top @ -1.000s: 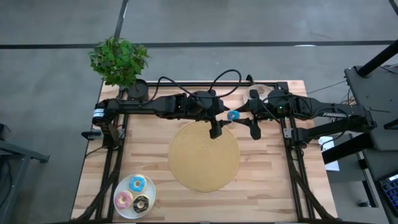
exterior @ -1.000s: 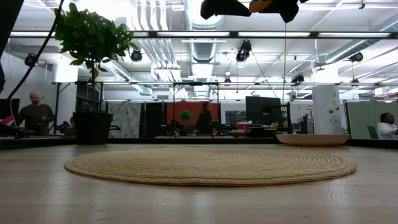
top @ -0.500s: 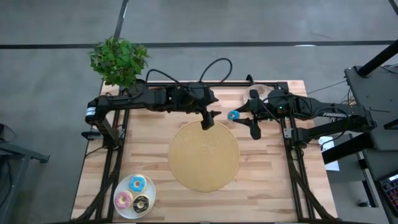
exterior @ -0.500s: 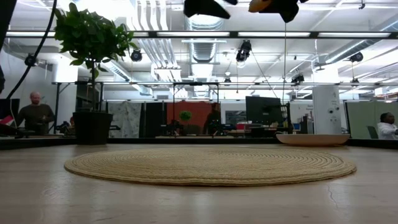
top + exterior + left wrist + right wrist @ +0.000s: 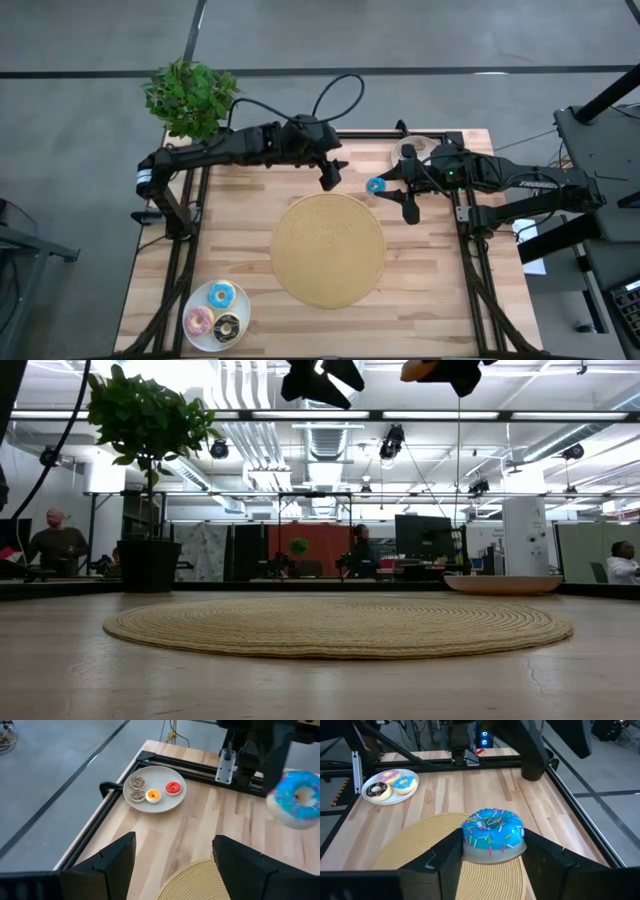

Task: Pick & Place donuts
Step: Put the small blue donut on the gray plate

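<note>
Item: blue donut (image 5: 493, 836), sprinkled, clamped between the fingers of the right gripper (image 5: 383, 187), held in the air beyond the far rim of the woven mat (image 5: 328, 250), toward the far right plate (image 5: 412, 150).

Item: left gripper (image 5: 327, 177), jaws wide and holding nothing, near the far edge of the table (image 5: 440, 290).

Item: three larger donuts on the near-left plate (image 5: 194, 331); four tinier ones on the far right plate (seen in the left wrist view).

Risk: we judge the donut could slip or roll off if released from this height, since it hangs well above the wood. The two grippers sit near each other, so a crossing move might clip.

Change: the left arm has drawn back off the mat toward the plant (image 5: 190, 97); the right arm and its donut have not moved.
</note>
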### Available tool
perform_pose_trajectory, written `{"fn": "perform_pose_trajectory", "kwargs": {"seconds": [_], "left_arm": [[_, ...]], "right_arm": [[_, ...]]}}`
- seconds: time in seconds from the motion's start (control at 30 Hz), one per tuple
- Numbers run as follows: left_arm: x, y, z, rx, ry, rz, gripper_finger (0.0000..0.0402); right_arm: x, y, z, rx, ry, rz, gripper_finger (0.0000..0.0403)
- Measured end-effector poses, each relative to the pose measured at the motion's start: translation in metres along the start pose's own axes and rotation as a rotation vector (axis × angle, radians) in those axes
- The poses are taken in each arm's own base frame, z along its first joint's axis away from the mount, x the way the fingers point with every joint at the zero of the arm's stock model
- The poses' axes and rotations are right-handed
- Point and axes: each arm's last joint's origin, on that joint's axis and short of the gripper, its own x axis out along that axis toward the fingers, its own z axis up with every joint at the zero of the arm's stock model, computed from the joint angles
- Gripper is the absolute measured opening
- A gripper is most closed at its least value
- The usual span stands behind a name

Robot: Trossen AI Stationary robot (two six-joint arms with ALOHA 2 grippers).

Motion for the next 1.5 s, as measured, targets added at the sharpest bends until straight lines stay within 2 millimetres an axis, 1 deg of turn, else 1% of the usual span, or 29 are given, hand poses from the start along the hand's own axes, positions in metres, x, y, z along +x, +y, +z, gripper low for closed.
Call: {"fn": "perform_pose_trajectory", "kwargs": {"seconds": [0.37,0.7,1.03,1.2,1.37,1.5], "left_arm": [[0.001,0.011,0.004,-0.055,-0.036,0.022,0.0236],[0.002,0.016,0.005,-0.096,-0.044,0.034,0.0236],[0.002,0.019,0.009,-0.079,-0.078,0.039,0.0236],[0.003,0.024,0.01,-0.085,-0.084,0.05,0.0236],[0.003,0.03,0.01,-0.064,-0.084,0.065,0.0236],[0.003,0.035,0.01,-0.068,-0.086,0.075,0.0236]], "right_arm": [[0.0,-0.001,-0.001,0.004,0.01,-0.004,0.0185],[-0.001,-0.014,-0.009,0.029,0.091,-0.065,0.0187],[-0.003,-0.037,-0.01,0.104,0.091,-0.176,0.0189],[-0.007,-0.054,-0.011,0.142,0.094,-0.339,0.0188],[-0.013,-0.072,-0.019,0.188,0.147,-0.446,0.0188],[-0.016,-0.085,-0.028,0.253,0.187,-0.511,0.019]]}}
